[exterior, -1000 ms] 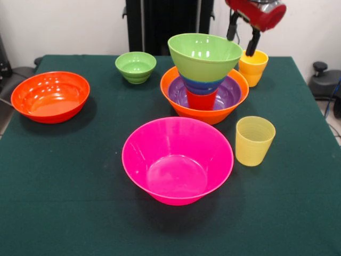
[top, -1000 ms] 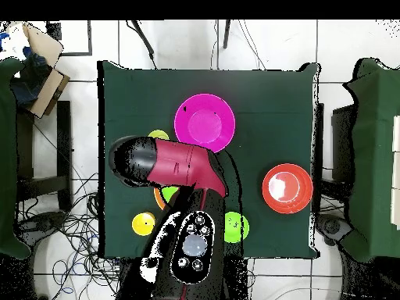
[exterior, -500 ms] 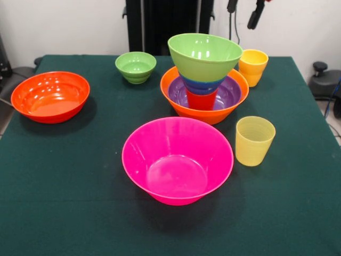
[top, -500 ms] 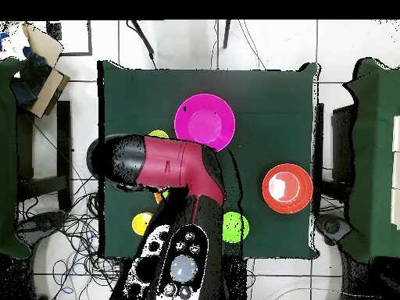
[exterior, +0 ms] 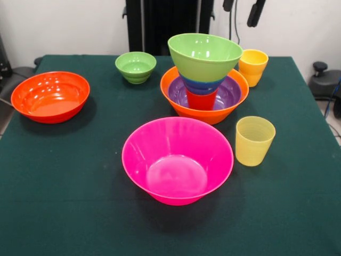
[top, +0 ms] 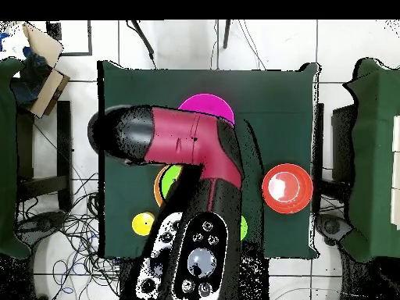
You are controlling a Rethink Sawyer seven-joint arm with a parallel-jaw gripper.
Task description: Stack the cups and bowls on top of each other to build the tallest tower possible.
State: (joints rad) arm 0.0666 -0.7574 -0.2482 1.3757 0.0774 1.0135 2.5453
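Observation:
The tower (exterior: 205,58) stands at the back centre. Its base is a large orange bowl (exterior: 171,89) holding a purple bowl (exterior: 232,92), then a red-orange cup (exterior: 201,100), a blue bowl (exterior: 201,85) and a medium green bowl on top. A yellow cup (exterior: 253,66) stands just behind and to the right of the tower. A paler yellow cup (exterior: 254,141) is in front right. The large pink bowl (exterior: 177,160) sits in the front centre. My gripper (exterior: 242,8) shows only two black fingertips at the top edge, open and empty, above the yellow cup.
A red-orange bowl (exterior: 50,96) sits at the far left and a small green bowl (exterior: 136,66) at the back left. Overhead, the red arm (top: 187,148) covers the tower and most of the pink bowl (top: 205,101); the red-orange bowl (top: 287,187) shows.
The gripper has risen from beside the yellow cup until only its fingertips show. Overhead, the arm has swung further over the table toward the pink bowl. No cup or bowl moved.

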